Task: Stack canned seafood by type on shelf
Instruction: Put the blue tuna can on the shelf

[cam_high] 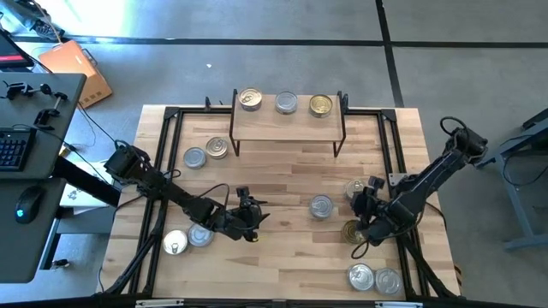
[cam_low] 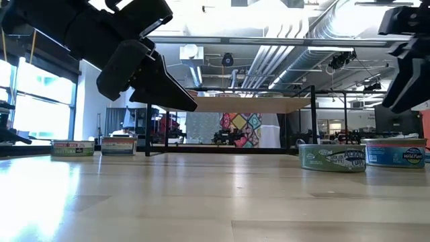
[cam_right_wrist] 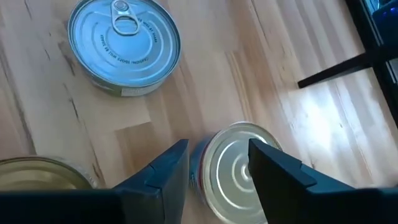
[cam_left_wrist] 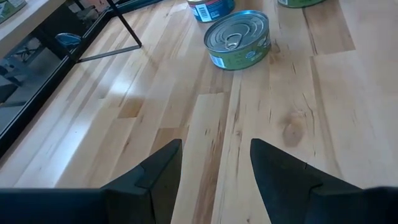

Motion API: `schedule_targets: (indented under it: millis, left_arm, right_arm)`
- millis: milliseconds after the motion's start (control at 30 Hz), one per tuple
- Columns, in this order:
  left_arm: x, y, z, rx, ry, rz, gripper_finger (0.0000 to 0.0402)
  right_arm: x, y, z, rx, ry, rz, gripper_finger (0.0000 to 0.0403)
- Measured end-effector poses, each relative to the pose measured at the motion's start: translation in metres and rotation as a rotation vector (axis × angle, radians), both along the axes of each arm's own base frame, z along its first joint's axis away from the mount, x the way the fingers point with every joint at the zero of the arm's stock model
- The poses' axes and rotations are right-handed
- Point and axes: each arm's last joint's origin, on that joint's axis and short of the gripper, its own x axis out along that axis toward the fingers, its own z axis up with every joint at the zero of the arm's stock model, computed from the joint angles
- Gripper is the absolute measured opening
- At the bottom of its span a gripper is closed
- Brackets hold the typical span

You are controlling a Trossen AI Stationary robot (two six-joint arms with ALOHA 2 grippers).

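Observation:
The shelf (cam_high: 287,120) stands at the table's far middle with three tins (cam_high: 286,103) in a row on its top. Other canned seafood rests flat on the table. There are two tins at the far left (cam_high: 205,152), two at the near left (cam_high: 187,239), several at the right (cam_high: 321,206) and two at the near right (cam_high: 373,278). My left gripper (cam_left_wrist: 214,149) hovers open over bare wood at the near middle, with a green-labelled tin (cam_left_wrist: 238,38) ahead. My right gripper (cam_right_wrist: 214,155) is open, tilted down above a pale-lidded tin (cam_right_wrist: 233,171), between a silver pull-tab tin (cam_right_wrist: 124,43) and a gold one (cam_right_wrist: 37,177).
Black frame rails (cam_high: 163,171) run along the table's left, right and far sides. The shelf's thin black legs (cam_left_wrist: 124,31) stand on the wood. A desk with a keyboard and mouse (cam_high: 26,162) lies off the left edge. A silver-lidded tin stands on the wood between the arms (cam_high: 291,248).

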Motion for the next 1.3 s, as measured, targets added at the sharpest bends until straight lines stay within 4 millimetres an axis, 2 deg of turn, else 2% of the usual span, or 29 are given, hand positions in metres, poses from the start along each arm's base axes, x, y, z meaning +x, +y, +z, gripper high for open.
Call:
schedule_targets:
  millis: [167, 267, 400, 567, 700, 933, 1300]
  left_arm:
    - [0.000, 0.000, 0.000, 0.000, 0.000, 0.000, 0.0184]
    - [0.000, 0.000, 0.000, 0.001, 0.002, 0.000, 0.0184]
    - [0.000, 0.000, 0.000, 0.007, 0.005, -0.003, 0.0184]
    - [0.000, 0.000, 0.000, 0.008, 0.005, -0.003, 0.0184]
    - [0.000, 0.000, 0.000, 0.007, 0.004, -0.003, 0.0184]
    - [0.000, 0.000, 0.000, 0.007, 0.004, -0.003, 0.0184]
    - [0.000, 0.000, 0.000, 0.011, 0.016, -0.026, 0.0184]
  right_arm:
    - [0.007, -0.005, -0.003, -0.006, 0.040, 0.048, 0.0156]
    - [0.002, -0.011, -0.015, 0.002, 0.058, 0.092, 0.0156]
    - [-0.009, -0.024, -0.032, 0.037, 0.033, 0.067, 0.0156]
    - [-0.013, -0.034, -0.051, 0.062, 0.008, 0.072, 0.0154]
    - [-0.014, -0.040, -0.059, 0.047, -0.022, 0.030, 0.0128]
    - [-0.012, -0.039, -0.059, 0.063, -0.044, 0.028, 0.0015]
    - [0.010, -0.026, -0.044, 0.102, -0.191, 0.138, 0.0001]
